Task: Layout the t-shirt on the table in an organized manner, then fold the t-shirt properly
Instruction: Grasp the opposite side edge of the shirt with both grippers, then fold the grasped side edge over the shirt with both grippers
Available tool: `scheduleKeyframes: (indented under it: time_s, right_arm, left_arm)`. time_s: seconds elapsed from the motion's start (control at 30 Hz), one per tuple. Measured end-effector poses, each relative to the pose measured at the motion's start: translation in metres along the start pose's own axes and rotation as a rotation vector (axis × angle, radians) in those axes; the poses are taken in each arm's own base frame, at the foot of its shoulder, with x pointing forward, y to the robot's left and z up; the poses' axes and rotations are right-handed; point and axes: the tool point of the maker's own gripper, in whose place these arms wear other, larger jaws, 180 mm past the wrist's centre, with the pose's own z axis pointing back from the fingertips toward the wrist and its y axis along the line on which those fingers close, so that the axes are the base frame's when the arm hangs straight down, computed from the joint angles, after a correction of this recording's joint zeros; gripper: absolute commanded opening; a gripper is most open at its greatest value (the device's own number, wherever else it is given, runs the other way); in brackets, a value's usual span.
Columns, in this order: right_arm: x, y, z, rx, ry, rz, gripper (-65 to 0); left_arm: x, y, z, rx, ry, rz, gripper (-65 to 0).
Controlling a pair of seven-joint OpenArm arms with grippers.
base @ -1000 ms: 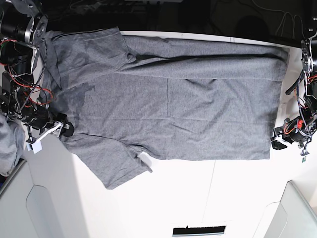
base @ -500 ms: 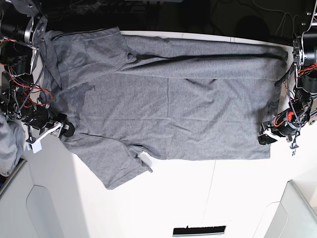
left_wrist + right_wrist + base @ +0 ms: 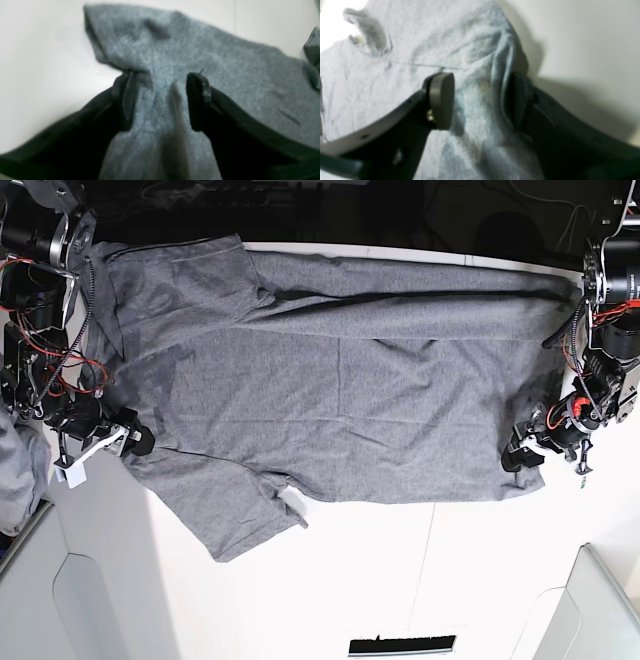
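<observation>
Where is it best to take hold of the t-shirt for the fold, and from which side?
Probably at its two near corners: the left gripper at the hem corner, the right gripper by the shoulder. Each comes in from the t-shirt's outer end, jaws astride the edge.

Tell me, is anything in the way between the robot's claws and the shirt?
Nothing visible is. The left gripper has its jaws apart with a ridge of the t-shirt running between them. The right gripper also stands open over the cloth, one finger at its edge. Only shirt and bare table show around them.
</observation>
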Motion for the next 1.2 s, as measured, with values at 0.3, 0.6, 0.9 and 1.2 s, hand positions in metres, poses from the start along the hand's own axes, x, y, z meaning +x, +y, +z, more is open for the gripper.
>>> scheduleKeyframes:
  time_s: [0.3, 0.6, 0.9, 1.2]
  right_arm:
    - [-0.008, -0.002, 0.0, -0.008, 0.026, 0.005, -65.0]
    - [0.014, 0.008, 0.019, -0.008, 0.026, 0.109, -65.0]
    - [-0.007, -0.005, 0.064, -0.018, 0.011, 0.183, -65.0]
    - [-0.049, -0.022, 0.093, -0.041, 0.074, 0.203, -65.0]
  left_arm:
    - [0.005, 0.003, 0.003, 0.007, -0.021, -0.016, -65.0]
    - [0.028, 0.008, 0.034, -0.013, 0.109, -0.076, -65.0]
    - [0.029, 0.023, 0.09, -0.028, 0.157, -0.146, -65.0]
    - [-0.016, 0.01, 0.114, -0.096, 0.284, -0.149, -65.0]
